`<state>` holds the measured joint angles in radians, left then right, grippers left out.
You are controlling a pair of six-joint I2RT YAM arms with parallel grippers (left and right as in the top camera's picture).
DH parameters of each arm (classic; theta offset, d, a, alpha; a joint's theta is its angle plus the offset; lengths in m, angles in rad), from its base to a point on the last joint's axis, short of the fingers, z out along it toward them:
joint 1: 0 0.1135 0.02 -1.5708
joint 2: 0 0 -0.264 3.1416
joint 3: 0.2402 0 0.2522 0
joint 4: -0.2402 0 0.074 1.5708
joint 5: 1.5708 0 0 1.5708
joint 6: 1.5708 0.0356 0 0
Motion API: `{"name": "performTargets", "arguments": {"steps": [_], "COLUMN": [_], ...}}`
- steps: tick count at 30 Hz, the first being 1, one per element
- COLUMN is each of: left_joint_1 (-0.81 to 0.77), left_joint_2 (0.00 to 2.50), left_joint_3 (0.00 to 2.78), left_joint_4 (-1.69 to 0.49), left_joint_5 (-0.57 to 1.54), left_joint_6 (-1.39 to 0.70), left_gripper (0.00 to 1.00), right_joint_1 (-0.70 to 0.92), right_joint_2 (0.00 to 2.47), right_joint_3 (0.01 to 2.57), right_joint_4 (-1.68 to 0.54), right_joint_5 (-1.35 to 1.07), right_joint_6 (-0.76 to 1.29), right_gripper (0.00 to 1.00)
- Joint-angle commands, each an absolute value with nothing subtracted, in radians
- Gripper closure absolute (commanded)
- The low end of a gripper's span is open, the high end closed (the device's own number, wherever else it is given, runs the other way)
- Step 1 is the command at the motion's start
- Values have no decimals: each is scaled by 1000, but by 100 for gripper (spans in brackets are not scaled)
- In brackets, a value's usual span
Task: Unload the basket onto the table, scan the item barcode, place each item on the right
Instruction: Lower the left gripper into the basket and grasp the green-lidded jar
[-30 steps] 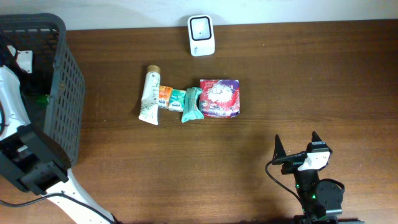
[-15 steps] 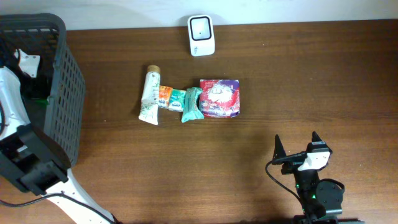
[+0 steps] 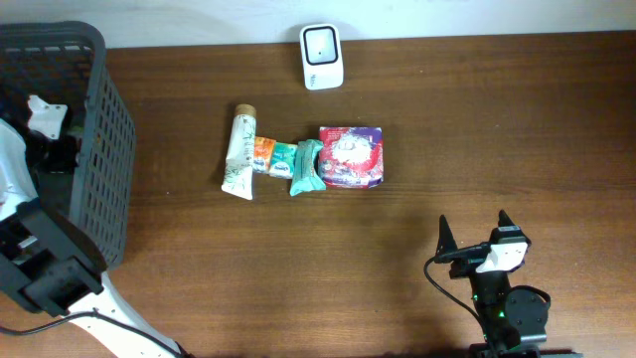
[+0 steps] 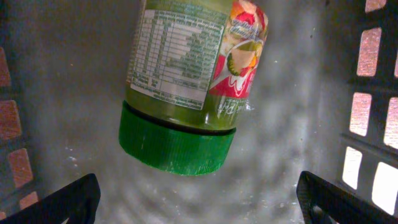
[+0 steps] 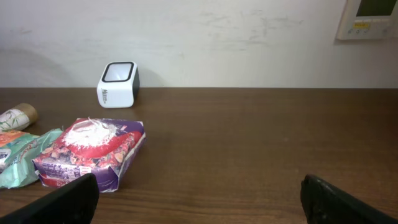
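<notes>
Bottle [image 4: 186, 81]: green cap [image 4: 177, 146], label [image 4: 177, 50] print unreadable, in basket [image 3: 99, 149] | left tool [image 4: 199, 202] spread, empty | right tool [image 5: 199, 199] spread, empty

At twelve o'clock of the table [image 3: 517, 119]: barcode scanner [image 3: 322, 57]. Centre, in a row: tube [image 3: 239, 151], packets [image 3: 288, 161], snack bag [image 3: 351, 157]. At nine o'clock: basket [image 3: 104, 159], bottle [image 4: 186, 81] inside.

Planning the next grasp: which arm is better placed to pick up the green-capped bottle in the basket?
Left. The open left gripper hangs inside the basket directly over the green-capped bottle; the right gripper, also open, sits far across the table.
</notes>
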<state>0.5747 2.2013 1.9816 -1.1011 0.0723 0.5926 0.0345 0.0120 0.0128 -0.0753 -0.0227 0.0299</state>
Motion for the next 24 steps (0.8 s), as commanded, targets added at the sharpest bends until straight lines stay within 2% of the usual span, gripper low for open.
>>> {"name": "performTargets", "arguments": {"steps": [1,17,22,24], "left_joint_1": [577,577,577,577], "left_joint_2": [2213,2255,2268,2268], "left_joint_3": [1946,1897,1897,1897], "left_joint_4": [-1085,-1004,-942,-918], "left_joint_5": [94,152,135,135], "left_joint_6": [623,705,682,634], "left_gripper": [1,2,3,7], "right_joint_1": [38,38,38,38], "right_joint_2": [6,6,6,6], "right_joint_3": [6,6,6,6], "right_joint_4": [-79,-79,-79,-79], "right_joint_5": [-14,-14,-14,-14], "right_joint_6": [41,41,41,41], "right_gripper": [1,1,1,1]}}
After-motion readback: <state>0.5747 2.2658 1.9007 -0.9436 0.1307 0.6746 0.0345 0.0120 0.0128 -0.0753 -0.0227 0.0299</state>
